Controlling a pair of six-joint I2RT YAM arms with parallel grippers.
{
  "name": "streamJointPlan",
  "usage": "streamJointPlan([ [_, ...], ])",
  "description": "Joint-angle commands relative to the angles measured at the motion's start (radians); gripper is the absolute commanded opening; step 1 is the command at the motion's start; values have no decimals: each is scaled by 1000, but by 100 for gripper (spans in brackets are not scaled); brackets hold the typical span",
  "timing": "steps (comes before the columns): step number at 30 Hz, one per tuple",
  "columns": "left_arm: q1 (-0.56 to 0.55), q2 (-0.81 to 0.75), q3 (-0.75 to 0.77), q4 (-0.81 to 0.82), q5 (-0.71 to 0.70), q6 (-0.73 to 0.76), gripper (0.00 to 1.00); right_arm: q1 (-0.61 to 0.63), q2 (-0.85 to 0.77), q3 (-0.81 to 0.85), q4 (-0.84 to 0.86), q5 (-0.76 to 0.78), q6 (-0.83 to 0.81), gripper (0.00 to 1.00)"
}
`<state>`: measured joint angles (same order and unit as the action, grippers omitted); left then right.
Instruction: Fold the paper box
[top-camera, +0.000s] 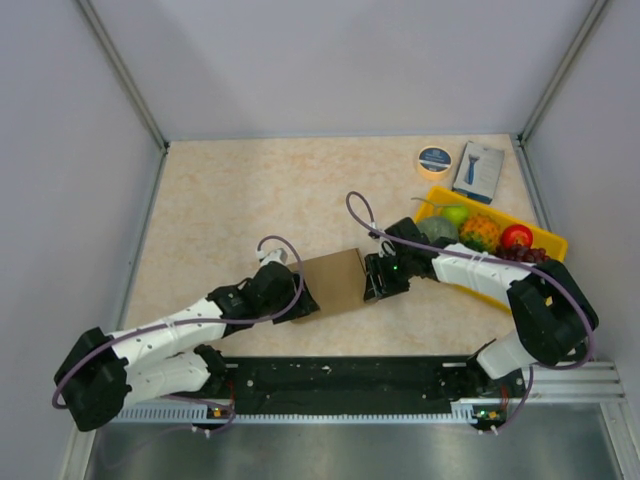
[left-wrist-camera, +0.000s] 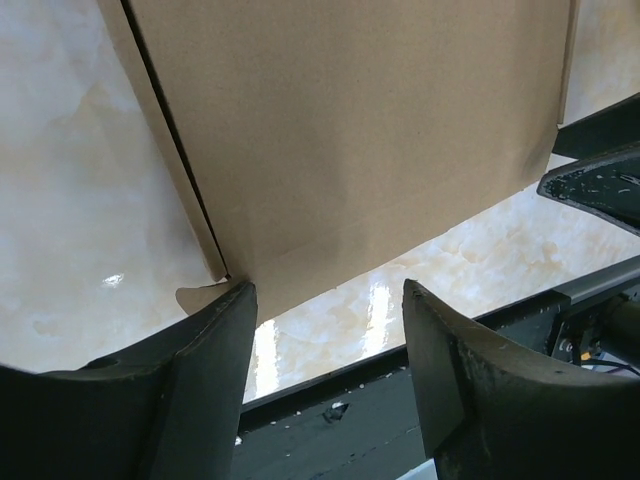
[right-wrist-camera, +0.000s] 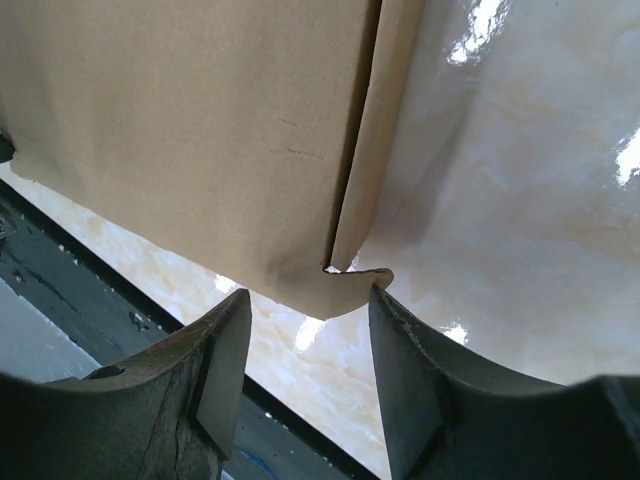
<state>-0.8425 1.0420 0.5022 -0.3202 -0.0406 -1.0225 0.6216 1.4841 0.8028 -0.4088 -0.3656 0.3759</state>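
Observation:
The paper box (top-camera: 335, 280) is a flat brown cardboard piece lying on the table between my two arms. My left gripper (top-camera: 303, 303) is at its near-left corner. In the left wrist view the left gripper (left-wrist-camera: 328, 290) stands open, its left fingertip touching the paper box (left-wrist-camera: 350, 130) at a corner with a small rounded tab. My right gripper (top-camera: 372, 282) is at the box's right edge. The right wrist view shows the right gripper (right-wrist-camera: 308, 295) open, with a rounded flap tip of the paper box (right-wrist-camera: 180, 130) reaching between its fingertips and touching the right one.
A yellow tray (top-camera: 548, 241) of toy fruit stands behind the right arm. Behind it are a tape roll (top-camera: 434, 160) and a small blue-and-white box (top-camera: 478, 172). A black rail (top-camera: 340, 380) runs along the near edge. Grey walls enclose the table.

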Motion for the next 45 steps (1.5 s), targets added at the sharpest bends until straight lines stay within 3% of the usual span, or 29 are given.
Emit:
streamJointPlan([
  [1, -4, -71, -4, -31, -31, 7, 66, 9, -13, 3, 39, 1, 6, 51],
  [9, -3, -149, -13, -132, -94, -5, 70, 9, 7, 15, 39, -30, 9, 50],
  [28, -1, 58, -21, 78, -15, 7, 72, 9, 21, -1, 67, -131, 47, 47],
  [39, -1, -33, -80, 76, -28, -22, 54, 0, 10, -33, 106, -176, 121, 39],
  [45, 2, -88, -146, 116, -35, -51, 46, -81, -4, -129, 243, -278, 219, 31],
])
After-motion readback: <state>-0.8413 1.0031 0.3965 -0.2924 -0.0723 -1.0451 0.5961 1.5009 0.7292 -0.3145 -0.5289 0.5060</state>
